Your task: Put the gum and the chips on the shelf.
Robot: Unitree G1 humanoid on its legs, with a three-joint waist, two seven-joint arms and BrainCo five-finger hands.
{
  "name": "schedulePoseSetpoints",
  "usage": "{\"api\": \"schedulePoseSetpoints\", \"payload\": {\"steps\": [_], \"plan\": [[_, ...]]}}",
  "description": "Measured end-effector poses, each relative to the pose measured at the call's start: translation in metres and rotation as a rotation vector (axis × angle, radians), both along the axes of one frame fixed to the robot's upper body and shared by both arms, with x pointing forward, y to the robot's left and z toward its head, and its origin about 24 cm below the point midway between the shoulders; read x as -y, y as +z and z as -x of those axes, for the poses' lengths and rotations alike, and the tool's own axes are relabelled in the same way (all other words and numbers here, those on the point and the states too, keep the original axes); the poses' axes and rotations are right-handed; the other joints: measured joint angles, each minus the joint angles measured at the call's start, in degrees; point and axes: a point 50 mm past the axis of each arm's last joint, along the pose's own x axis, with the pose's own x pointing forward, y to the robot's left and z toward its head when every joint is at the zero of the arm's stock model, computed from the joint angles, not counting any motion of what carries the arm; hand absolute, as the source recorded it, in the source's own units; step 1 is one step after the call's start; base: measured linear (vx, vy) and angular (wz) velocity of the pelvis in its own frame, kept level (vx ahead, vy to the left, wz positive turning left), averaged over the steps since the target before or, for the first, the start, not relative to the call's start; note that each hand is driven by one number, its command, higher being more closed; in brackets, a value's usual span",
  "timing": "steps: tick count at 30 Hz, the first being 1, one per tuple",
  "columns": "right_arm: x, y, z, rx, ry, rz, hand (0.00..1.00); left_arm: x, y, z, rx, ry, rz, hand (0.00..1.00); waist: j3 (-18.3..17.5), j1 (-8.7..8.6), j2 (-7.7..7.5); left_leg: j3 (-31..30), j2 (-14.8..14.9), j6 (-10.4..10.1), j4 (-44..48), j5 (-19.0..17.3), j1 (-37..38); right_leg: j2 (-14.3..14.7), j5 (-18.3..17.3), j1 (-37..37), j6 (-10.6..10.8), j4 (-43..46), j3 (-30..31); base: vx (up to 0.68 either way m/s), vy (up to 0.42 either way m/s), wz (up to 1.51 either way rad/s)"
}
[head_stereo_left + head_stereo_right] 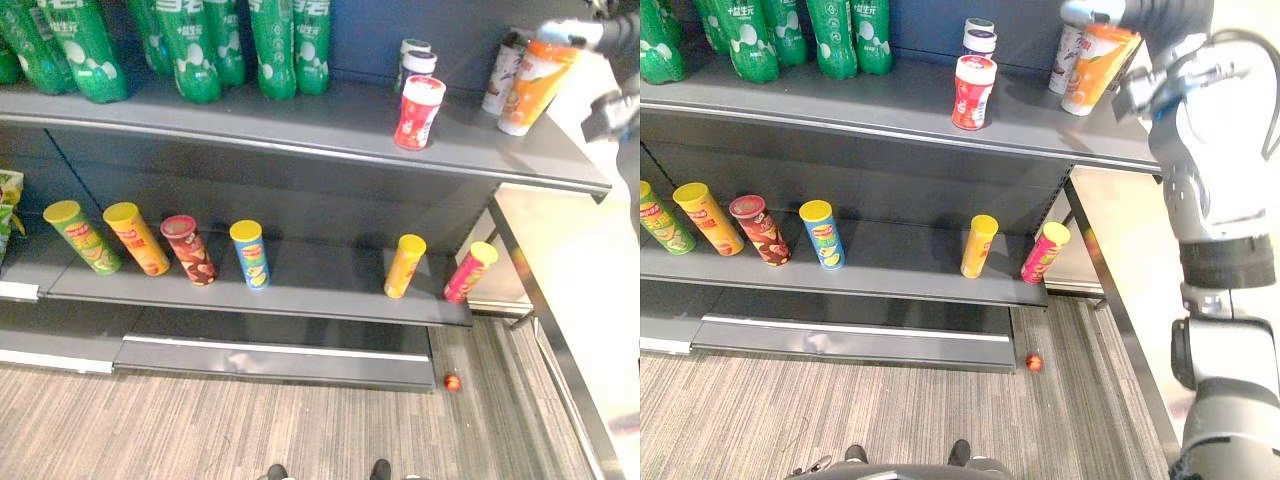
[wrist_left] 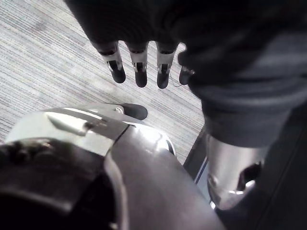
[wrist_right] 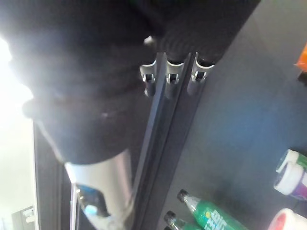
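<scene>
An orange chips can (image 1: 535, 85) stands at the right end of the top shelf (image 1: 300, 125), next to a white can (image 1: 505, 70). My right hand (image 1: 1087, 12) is at the can's top. In the right wrist view its fingers (image 3: 171, 79) are straight with nothing between them, and an orange edge (image 3: 303, 56) shows off to one side. A red and white gum bottle (image 1: 418, 112) stands upright further left on the same shelf, with two white-capped bottles (image 1: 413, 58) behind it. My left hand (image 2: 139, 67) hangs relaxed and open above the striped floor.
Green bottles (image 1: 190, 45) line the top shelf's left part. Several chips cans (image 1: 250, 255) stand along the lower shelf (image 1: 320, 290). A small red ball (image 1: 452, 382) lies on the floor below. A pale counter (image 1: 570, 280) adjoins the shelf on the right.
</scene>
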Motion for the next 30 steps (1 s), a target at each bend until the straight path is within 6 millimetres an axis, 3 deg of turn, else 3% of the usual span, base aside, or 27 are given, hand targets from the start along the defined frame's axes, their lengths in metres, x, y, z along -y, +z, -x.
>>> {"api": "schedulePoseSetpoints", "payload": {"steps": [3,6,8,12,18,19,20,22,24,30], "plan": [[-0.007,-0.027,0.01,-0.027,0.077,-0.035,0.0,0.0,-0.001,0.005,-0.008,0.019,-0.001,0.0,-0.02,-1.07,0.02,0.46,0.04,-0.03,0.0,-0.03,0.21,0.05,0.0,-0.2,0.0,0.15,0.64,0.02,0.005,-0.12],[-0.024,-0.067,0.022,-0.113,0.226,-0.109,0.0,0.001,-0.001,0.009,-0.003,0.041,-0.005,0.0,-0.12,-1.88,0.21,1.04,0.07,-0.09,0.0,-0.28,0.94,0.14,-0.17,-0.04,0.25,0.3,1.43,0.02,0.003,-0.15],[-0.042,-0.097,0.031,-0.19,0.338,-0.142,0.0,0.001,-0.002,0.012,-0.013,0.048,-0.008,0.0,-0.53,-2.4,0.46,1.77,0.11,-0.22,0.0,-0.83,1.11,0.13,-0.21,-0.28,0.28,0.33,1.94,0.0,0.009,-0.12],[-0.083,-0.138,0.045,-0.346,0.544,-0.118,0.0,0.003,-0.002,0.014,-0.021,0.056,-0.011,0.0,-1.14,-2.39,0.49,2.16,0.01,-0.41,0.0,-1.06,1.05,0.08,-0.18,-0.76,0.32,0.47,2.6,0.01,0.011,-0.08],[-0.126,-0.197,0.069,-0.58,0.735,-0.106,0.0,0.004,-0.002,0.016,-0.031,0.058,-0.007,0.0,-1.54,-2.02,0.1,1.94,-0.16,-0.39,0.0,-1.16,0.83,-0.1,-0.26,-1.02,0.21,1.07,2.57,0.03,0.004,0.01],[-0.128,-0.204,0.07,-0.61,0.741,-0.114,0.0,0.004,-0.002,0.016,-0.033,0.052,-0.008,0.0,-1.54,-2.01,0.14,1.93,-0.18,-0.38,0.0,-1.17,0.82,-0.12,-0.26,-1.04,0.21,1.08,2.57,0.04,0.008,0.02],[-0.134,-0.228,0.075,-0.722,0.754,-0.127,0.0,0.003,-0.002,0.016,-0.043,0.033,-0.015,0.0,-1.71,-2.03,0.26,1.87,-0.18,-0.37,0.0,-1.2,0.72,-0.13,-0.26,-1.09,0.21,1.07,2.54,0.04,0.005,0.01],[-0.138,-0.257,0.082,-0.841,0.74,-0.096,0.0,0.002,-0.002,0.016,-0.05,0.028,-0.02,0.0,-1.86,-1.97,0.23,1.84,-0.24,-0.36,0.01,-1.28,0.74,-0.15,-0.33,-0.98,0.16,1.03,2.38,0.03,0.003,0.02],[-0.138,-0.304,0.097,-1.05,0.705,-0.08,0.0,0.003,-0.003,0.016,-0.059,0.025,-0.015,0.0,-2.02,-1.87,0.6,1.74,-0.43,-0.23,0.01,-1.39,0.48,-0.38,-0.38,-0.92,0.13,1.05,2.2,0.02,0.012,0.05],[-0.123,-0.372,0.124,-1.345,0.568,-0.133,0.0,0.007,-0.004,0.017,-0.081,-0.001,-0.001,0.0,-2.32,-2.08,1.81,1.47,-0.88,0.3,0.01,-1.75,0.06,-0.86,-0.59,-0.95,-0.13,1.03,1.85,0.02,0.017,0.04]]}}
